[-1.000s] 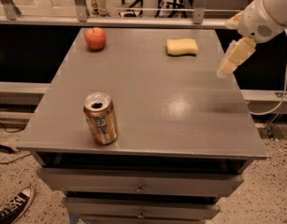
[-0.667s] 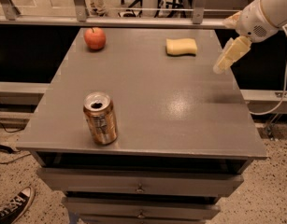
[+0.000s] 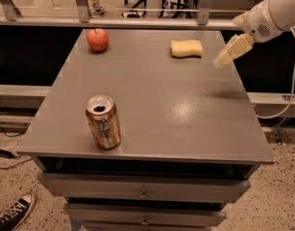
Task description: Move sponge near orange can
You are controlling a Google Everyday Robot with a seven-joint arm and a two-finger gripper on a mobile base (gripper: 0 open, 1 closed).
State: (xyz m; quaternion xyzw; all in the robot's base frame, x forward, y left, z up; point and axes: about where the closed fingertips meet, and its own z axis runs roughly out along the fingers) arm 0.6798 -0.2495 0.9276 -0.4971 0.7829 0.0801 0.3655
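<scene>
Gripper [image 3: 223,58] shifted slightly up and left since 1.0 s ago; now upper right of frame, over the table [image 3: 185,109] edge.
Sponge [image 3: 186,48] flat on table, upper centre-right, near gripper, apart from it. Orange can [image 3: 103,122] upright, lower left, well apart from sponge. Apple [image 3: 97,39] upper left. Grip state: open, holding nothing.

Pale yellow on the sponge [image 3: 186,48], upper centre-right of the frame. Orange-copper with pale markings and a silver top on the orange can [image 3: 104,124], lower left of centre. Red-orange on the apple [image 3: 97,39], upper left. Flat grey across the table [image 3: 185,109]. Cream-tan on the gripper [image 3: 229,52], upper right, below a white arm [image 3: 274,11]. Speckled beige on the floor [image 3: 281,196].
</scene>
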